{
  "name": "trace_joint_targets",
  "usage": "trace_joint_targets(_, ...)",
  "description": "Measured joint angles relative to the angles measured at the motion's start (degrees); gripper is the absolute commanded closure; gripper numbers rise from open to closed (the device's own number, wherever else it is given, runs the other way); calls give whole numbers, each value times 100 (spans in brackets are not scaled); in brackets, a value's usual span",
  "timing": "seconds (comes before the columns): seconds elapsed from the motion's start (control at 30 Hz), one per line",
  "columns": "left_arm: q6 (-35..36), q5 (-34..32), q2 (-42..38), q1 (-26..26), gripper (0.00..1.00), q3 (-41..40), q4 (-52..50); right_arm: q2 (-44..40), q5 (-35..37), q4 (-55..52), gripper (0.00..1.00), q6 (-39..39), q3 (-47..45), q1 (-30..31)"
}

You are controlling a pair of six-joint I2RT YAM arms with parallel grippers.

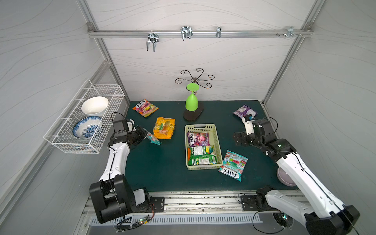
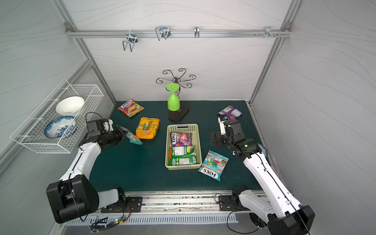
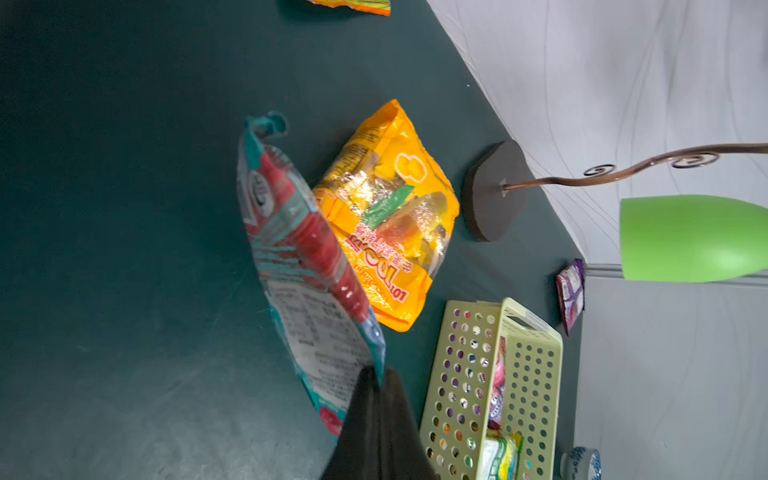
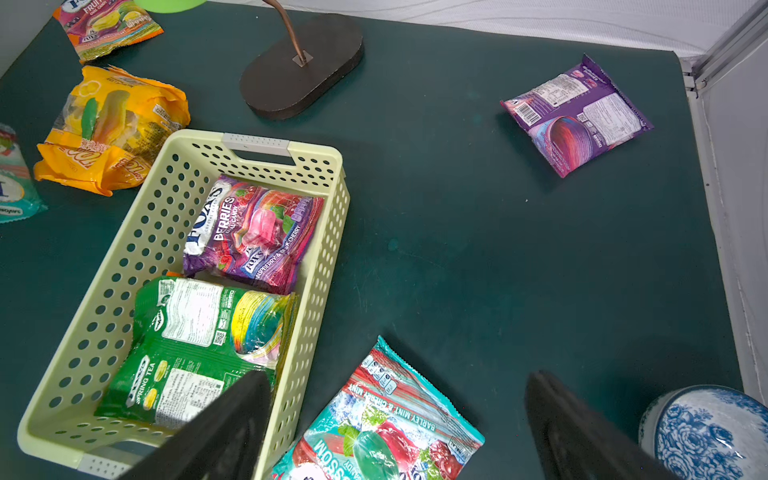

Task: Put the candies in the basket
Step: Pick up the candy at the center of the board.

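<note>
**Candy bags and basket, both top views and wrist views.** Left gripper (image 3: 380, 376): jaws clamped on 1 corner of a teal-and-red candy bag (image 3: 299, 266), which hangs tilted beside the orange bag (image 1: 164, 130). Right gripper (image 4: 397, 376): jaws spread wide and empty, right of the basket (image 1: 200, 127). The basket holds at least 3 bags, FOX'S Berries bag (image 1: 197, 139), green Spring Tea bag (image 1: 201, 155) and an orange one partly hidden under the green bag. FOX'S mint bag (image 1: 233, 165) lies just beside the basket. FOX'S Fruits bag (image 1: 145, 107) and purple bag (image 1: 244, 110) lie at the rear of the green mat (image 1: 162, 173).
</note>
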Motion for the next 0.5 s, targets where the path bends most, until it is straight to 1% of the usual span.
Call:
trace_joint_targets(0.13, 114, 245, -2, -2, 100, 249, -245, 0, -109, 20, 1, -2, 0, 0)
trace_joint_targets(0.33, 125, 680, -2, -50, 100, 533, -304, -7, -560, 149, 3, -7, 0, -2)
trace_joint_targets(0.4, 177, 828, 4, -157, 100, 675, -363, -11, -741, 203, 4, -7, 0, -2)
trace_joint_targets(0.5, 428, 1003, 81, -498, 100, 999, -485, -11, -994, 282, 5, -9, 0, -2)
